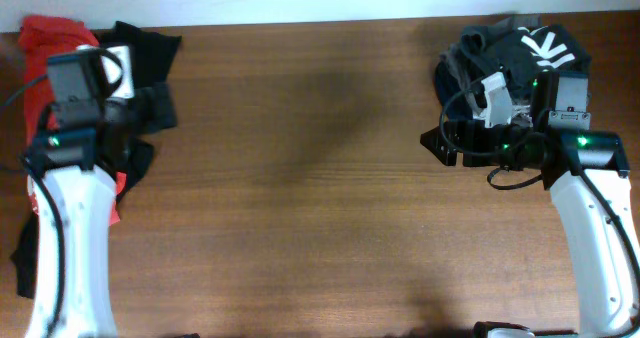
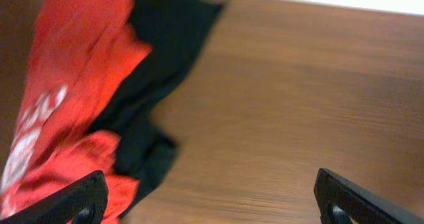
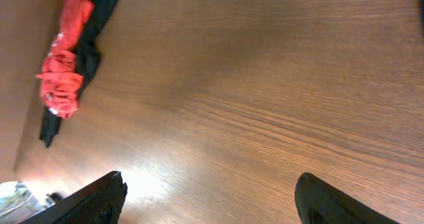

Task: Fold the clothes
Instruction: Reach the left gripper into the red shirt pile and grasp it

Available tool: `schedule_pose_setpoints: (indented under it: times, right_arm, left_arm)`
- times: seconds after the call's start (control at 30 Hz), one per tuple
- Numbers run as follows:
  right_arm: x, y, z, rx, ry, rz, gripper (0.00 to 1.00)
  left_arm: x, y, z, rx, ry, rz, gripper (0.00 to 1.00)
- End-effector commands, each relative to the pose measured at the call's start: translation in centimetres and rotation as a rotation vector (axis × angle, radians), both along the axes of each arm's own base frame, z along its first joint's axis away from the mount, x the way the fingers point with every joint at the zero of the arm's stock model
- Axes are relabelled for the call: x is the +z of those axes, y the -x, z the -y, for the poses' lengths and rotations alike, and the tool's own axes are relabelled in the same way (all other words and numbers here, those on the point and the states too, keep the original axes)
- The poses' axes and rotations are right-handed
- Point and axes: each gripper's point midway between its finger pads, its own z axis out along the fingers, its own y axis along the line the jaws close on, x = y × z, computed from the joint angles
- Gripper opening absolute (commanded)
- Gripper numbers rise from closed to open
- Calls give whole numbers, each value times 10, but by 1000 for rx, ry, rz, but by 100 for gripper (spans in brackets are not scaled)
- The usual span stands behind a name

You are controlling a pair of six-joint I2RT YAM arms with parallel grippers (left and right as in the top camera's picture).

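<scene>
The orange-red T-shirt (image 1: 42, 40) lies crumpled at the table's far left, with a plain black garment (image 1: 152, 44) bunched against it. In the left wrist view the T-shirt (image 2: 73, 65) shows white lettering, and the black garment (image 2: 165, 52) lies beside it. Both also show far off in the right wrist view: the T-shirt (image 3: 65, 78) and the black garment (image 3: 101, 12). My left gripper (image 1: 158, 110) (image 2: 212, 201) is open and empty, right of the pile's edge. My right gripper (image 1: 437, 143) (image 3: 212, 201) is open and empty over bare wood.
A dark garment with a white print (image 1: 530, 48) lies heaped at the back right, partly under my right arm. The brown wooden table (image 1: 300, 198) stretches between the arms. A white wall runs along the back edge.
</scene>
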Motion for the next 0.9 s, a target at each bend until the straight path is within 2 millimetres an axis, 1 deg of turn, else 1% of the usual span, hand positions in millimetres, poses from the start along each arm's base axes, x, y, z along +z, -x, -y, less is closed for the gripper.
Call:
schedule_pose_setpoints:
  times: [0.0, 0.03, 0.1, 0.23, 0.33, 0.47, 0.53, 0.63, 0.7, 0.73, 0.77, 0.87]
  right_arm:
    - [13, 6, -9, 45, -4, 38, 86]
    - [10, 8, -8, 38, 15, 28, 87]
    - [5, 11, -7, 31, 55, 4, 87]
    - [-2, 14, -11, 43, 104, -12, 87]
    - [-2, 15, -19, 68, 117, -4, 87]
    - [-4, 16, -26, 88, 149, 3, 87]
    - [-5, 17, -28, 95, 157, 2, 87]
    - [-5, 17, -28, 95, 157, 1, 87]
    - [-6, 17, -28, 95, 157, 0, 87]
    - [-6, 17, -28, 95, 157, -2, 87]
    - [-6, 18, -28, 96, 157, -4, 87]
    - [-8, 20, -28, 95, 159, -15, 87]
  left_arm:
    - [-42, 0, -64, 221, 45, -88, 99]
    - [-57, 1, -80, 278, 69, -115, 99]
    - [-81, 5, -106, 356, 100, -152, 99]
    - [-105, 5, -141, 422, 107, -164, 99]
    - [-112, 0, -157, 405, 73, -150, 99]
    - [-117, -11, -166, 288, -29, -152, 98]
    - [-124, -12, -167, 254, -49, -174, 96]
    - [-138, -11, -169, 250, -46, -206, 90]
    - [-148, -10, -172, 257, -42, -224, 89]
    - [-152, -8, -174, 264, -45, -235, 84]
    - [-155, -8, -176, 268, -45, -241, 82]
    - [-164, -6, -182, 282, -47, -254, 81]
